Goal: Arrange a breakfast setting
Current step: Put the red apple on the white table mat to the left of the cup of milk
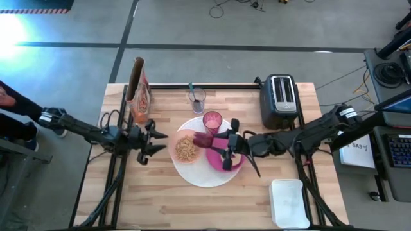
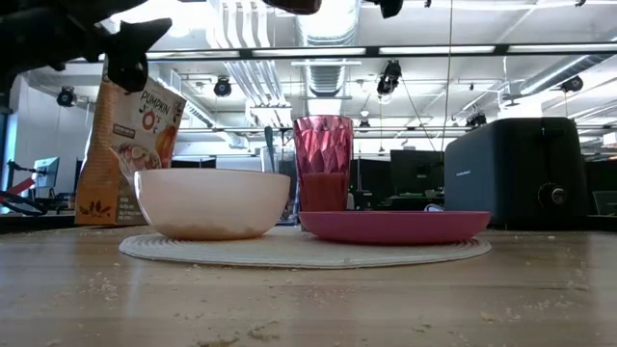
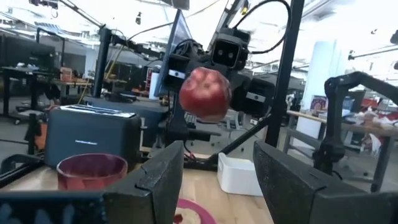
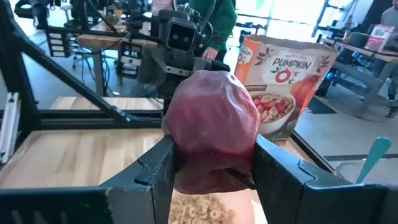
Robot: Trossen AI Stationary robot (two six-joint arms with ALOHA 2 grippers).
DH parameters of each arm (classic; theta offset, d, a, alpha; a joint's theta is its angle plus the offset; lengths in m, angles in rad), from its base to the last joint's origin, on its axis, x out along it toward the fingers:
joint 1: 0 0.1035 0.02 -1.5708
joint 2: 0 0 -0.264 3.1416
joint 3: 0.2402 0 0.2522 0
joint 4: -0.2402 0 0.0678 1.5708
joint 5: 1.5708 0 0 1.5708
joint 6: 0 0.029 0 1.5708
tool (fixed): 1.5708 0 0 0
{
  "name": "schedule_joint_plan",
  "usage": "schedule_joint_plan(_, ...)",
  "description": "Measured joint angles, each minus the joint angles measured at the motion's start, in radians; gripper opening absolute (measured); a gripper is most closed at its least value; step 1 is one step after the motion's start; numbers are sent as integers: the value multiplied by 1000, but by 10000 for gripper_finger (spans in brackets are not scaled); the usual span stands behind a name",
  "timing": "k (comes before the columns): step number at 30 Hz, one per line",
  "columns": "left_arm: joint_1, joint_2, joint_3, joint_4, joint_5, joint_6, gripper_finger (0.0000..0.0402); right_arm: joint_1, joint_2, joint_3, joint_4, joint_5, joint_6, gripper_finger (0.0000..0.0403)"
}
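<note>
Gripping the small red fruit between its fingers, right claw seemingly above the peach cereal bowl.

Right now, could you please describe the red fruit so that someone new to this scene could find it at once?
Start at the big round white placemat in the middle of the wooden table. Above it, between the peach cereal bowl and the magenta plate, the right tool is shut on the small red fruit. It is the only dark red, rounded thing held off the table.
</note>
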Motion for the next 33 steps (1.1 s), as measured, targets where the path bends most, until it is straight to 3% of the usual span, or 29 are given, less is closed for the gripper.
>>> schedule_joint_plan(8, 0, 129, 115, -34, 2, 68, 185, -42, 56, 63, 1, -44, -51, 167)
schedule_joint_plan(16, -5, 268, 237, -49, 2, 225, 228, -69, 162, 164, -9, -55, -187, 167)
schedule_joint_plan(23, -16, 332, 335, -193, -30, 243, 257, -67, 179, 229, -184, -35, -260, 167)
schedule_joint_plan(33, -23, 334, 408, -323, -60, 261, 259, -64, 127, 238, -364, -62, -223, 167)
